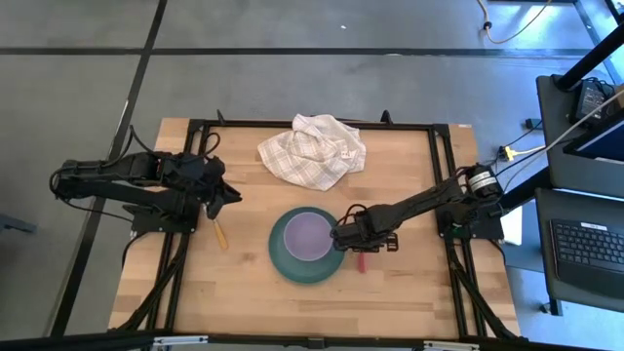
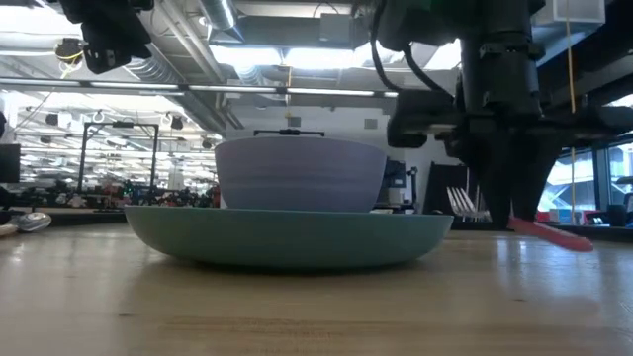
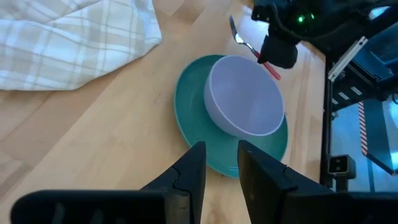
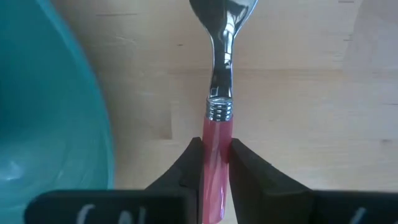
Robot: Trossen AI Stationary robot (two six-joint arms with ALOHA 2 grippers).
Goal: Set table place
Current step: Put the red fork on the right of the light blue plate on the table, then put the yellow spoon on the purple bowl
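The teal plate [image 1: 285,255] lies on the table's middle with the lilac bowl [image 1: 310,235] standing in it; both also show in the low view, plate [image 2: 287,237] and bowl [image 2: 300,174]. My right gripper [image 1: 343,237] is just right of the plate, shut on the red-handled fork [image 4: 219,93]. The yellow-orange-handled spoon [image 1: 220,234] lies flat on the table left of the plate. My left gripper [image 3: 221,167] hangs above the table near the spoon [image 1: 231,195], open by a narrow gap and empty. My right gripper pinches the fork's red handle [image 4: 217,134] between its two fingers, close behind the metal collar. The fingers come from above, pointing down, and lie across the handle. The handle's free end [image 2: 569,239] sticks out toward the near edge, low over the table; whether it rests there I cannot tell.
A crumpled white checked cloth [image 1: 314,149] lies at the table's far middle. The table's black frame [image 1: 439,166] edges the wooden top. Bare wood shows near the front edge [image 1: 322,307] and right of the fork.
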